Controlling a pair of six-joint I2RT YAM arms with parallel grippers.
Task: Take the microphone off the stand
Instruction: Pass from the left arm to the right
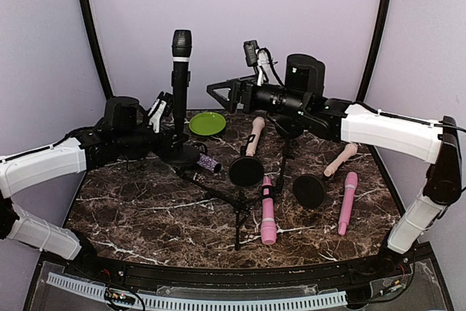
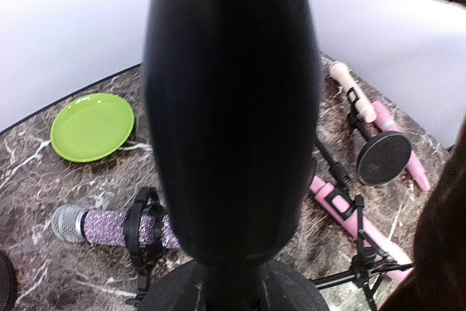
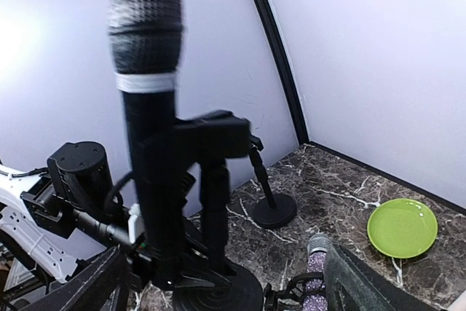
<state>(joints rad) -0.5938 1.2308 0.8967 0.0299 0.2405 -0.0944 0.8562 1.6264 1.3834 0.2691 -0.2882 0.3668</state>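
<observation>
This is looking like a robot test booth in a lab: plain lavender walls (image 1: pixel 233 5) and curved black poles (image 1: pixel 89 27) are enclosing a marble-patterned table (image 1: pixel 145 202). Two white-and-black arms (image 1: pixel 44 169) are sitting bolted at its near edge, beside a ribbed cable track (image 1: pixel 218 301).

Green plate (image 1: pixel 207 123) at back of marble table (image 1: pixel 145 209); purple glitter mic (image 1: pixel 210 163) lying nearby; 2 pink mics (image 1: pixel 268 210) (image 1: pixel 347 203), 2 beige mics (image 1: pixel 255 135) (image 1: pixel 341 159) w/ black discs (image 1: pixel 246 171) (image 1: pixel 310 190) lie rightward.

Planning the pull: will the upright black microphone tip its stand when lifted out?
Probably stiff: the black microphone looks like a rigid tube. It stands tall over a small round base, so a sideways pull may tip it. The clip holds its body, so expect some grip.
</observation>
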